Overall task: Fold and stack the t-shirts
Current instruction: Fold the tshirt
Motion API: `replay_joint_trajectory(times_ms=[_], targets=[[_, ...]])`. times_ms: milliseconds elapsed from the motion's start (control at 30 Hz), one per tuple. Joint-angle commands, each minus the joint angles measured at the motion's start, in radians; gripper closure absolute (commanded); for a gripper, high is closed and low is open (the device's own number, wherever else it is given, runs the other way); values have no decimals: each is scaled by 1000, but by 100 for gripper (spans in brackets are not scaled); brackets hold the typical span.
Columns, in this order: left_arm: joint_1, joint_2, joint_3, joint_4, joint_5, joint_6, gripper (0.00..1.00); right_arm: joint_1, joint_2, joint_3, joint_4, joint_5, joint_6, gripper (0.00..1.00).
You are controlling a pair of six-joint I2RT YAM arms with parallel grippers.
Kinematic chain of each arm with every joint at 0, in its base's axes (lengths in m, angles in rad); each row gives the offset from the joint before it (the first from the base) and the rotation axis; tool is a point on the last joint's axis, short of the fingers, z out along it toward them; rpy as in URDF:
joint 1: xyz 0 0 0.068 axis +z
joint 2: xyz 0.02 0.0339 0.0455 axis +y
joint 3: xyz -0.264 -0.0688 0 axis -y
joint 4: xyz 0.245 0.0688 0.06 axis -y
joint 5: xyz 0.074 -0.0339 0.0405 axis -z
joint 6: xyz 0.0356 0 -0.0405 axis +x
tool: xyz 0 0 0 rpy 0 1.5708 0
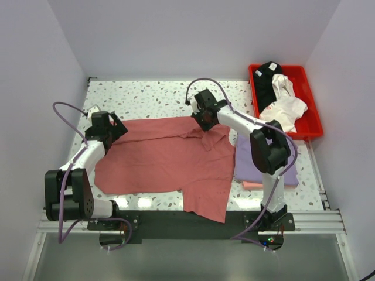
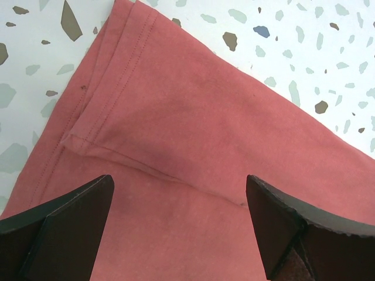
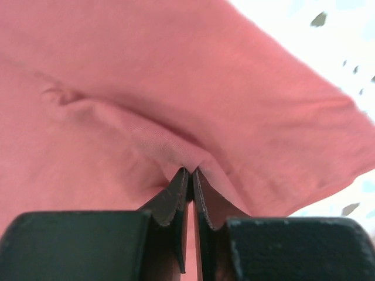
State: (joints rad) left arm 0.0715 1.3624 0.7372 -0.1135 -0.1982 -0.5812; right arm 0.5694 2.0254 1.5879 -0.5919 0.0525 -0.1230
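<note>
Lavender shirt [image 1: 246,168] is lying folded; right tool [image 3: 190,171] is pinching the unfolded red shirt [image 1: 164,158], left tool [image 2: 179,184] gaping empty.

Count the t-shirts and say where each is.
5. One red shirt spread mid-table; a lavender shirt folded at right, atop a pink shirt; a black shirt and a white shirt in the red tray. More may hide in the tray.

Between the matt black fingers [image 2: 64,228] of the left gripper [image 2: 179,184], the shirt [image 2: 193,117] is soft, matt red cloth with stitched hems, on a smooth, speckled stone-look bench [image 2: 304,52]; the tray [image 1: 314,111] is glossy plastic.
</note>
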Motion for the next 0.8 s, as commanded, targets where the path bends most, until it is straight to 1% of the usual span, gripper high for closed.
replay_joint_trajectory(times_ms=[0,67,133,167,200,233,300,367,467,500,567,600,667,700,733,767], targets=[[4,-22,-10,26,-21,29,0,-25,59,93,-35,-8,-133,91],[4,-17,-7,28,-21,32,0,-37,96,133,-29,18,-208,89],[2,-14,-10,28,-20,32,0,-45,116,158,-8,39,-243,73],[4,-11,-7,28,-17,32,0,-51,128,181,-3,62,-269,67],[4,-9,-7,29,-15,32,0,-54,133,193,0,76,-280,63],[4,-6,-6,29,-15,32,0,-52,136,202,4,104,-286,60],[4,-6,-5,31,5,34,0,-52,121,215,23,171,-294,59],[4,-5,-7,43,41,35,0,-52,99,210,29,204,-264,56],[1,-13,-1,38,60,37,0,-46,23,137,41,224,-221,46],[-1,-16,-1,38,65,37,0,-45,-16,117,50,224,-208,45],[-9,-31,-7,41,80,34,0,-34,-51,66,40,221,-163,44],[-12,-35,-10,46,91,34,0,-29,-80,40,43,213,-149,42],[-21,-46,-19,55,124,29,0,-11,-167,-55,55,152,-90,41],[-24,-51,-24,61,135,26,0,-3,-194,-87,70,104,-63,41],[-27,-57,-30,72,147,26,0,3,-236,-139,72,19,-35,41],[-29,-56,-33,75,161,26,0,18,-254,-169,79,-18,17,41]])
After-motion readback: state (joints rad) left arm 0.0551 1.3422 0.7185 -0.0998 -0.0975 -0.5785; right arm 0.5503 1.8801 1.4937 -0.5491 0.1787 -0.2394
